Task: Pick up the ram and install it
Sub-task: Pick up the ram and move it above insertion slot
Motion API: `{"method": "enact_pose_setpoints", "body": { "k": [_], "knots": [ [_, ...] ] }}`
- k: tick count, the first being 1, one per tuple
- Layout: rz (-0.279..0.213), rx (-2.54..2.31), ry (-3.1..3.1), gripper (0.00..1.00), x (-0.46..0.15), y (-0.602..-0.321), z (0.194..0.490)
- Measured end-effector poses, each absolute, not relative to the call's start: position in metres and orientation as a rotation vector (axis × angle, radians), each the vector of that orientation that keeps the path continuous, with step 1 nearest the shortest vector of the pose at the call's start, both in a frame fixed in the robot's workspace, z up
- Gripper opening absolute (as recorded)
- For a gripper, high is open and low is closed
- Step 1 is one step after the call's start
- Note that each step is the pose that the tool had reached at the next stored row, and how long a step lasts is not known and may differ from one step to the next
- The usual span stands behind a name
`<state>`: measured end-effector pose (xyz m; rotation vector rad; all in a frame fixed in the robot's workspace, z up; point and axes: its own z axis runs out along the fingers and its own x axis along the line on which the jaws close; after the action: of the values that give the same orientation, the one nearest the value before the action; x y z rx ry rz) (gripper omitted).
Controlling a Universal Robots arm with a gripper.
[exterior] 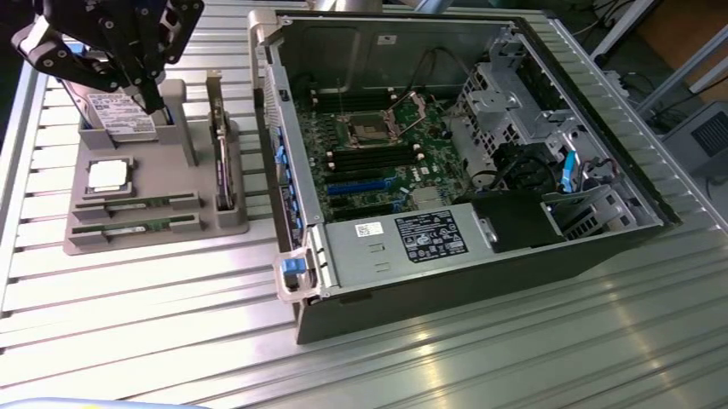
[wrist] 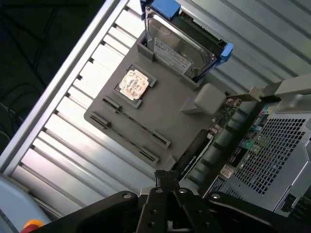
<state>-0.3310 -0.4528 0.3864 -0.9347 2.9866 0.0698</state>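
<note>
The jaws of the gripper (exterior: 152, 100) are pressed together, empty; the ram (exterior: 135, 227), judged light but fragile, is best pinched across its flat faces.

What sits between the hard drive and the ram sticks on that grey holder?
The square silver processor chip, lying flat in the holder; the exterior view shows it.

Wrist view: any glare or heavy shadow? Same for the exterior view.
Wrist view: strong glare on the table slats beside the grey holder; the claw reads as a dark silhouette. Exterior view: bright reflection streaks on the table slats in front of the computer case.
</note>
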Motion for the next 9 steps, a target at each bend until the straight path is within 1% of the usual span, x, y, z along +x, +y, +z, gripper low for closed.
{"method": "enact_pose_setpoints", "body": {
  "k": [9],
  "knots": [
    [0.07, -1.034, 2.956, 0.1, -0.3311, -0.4529, 0.3858]
  ]
}}
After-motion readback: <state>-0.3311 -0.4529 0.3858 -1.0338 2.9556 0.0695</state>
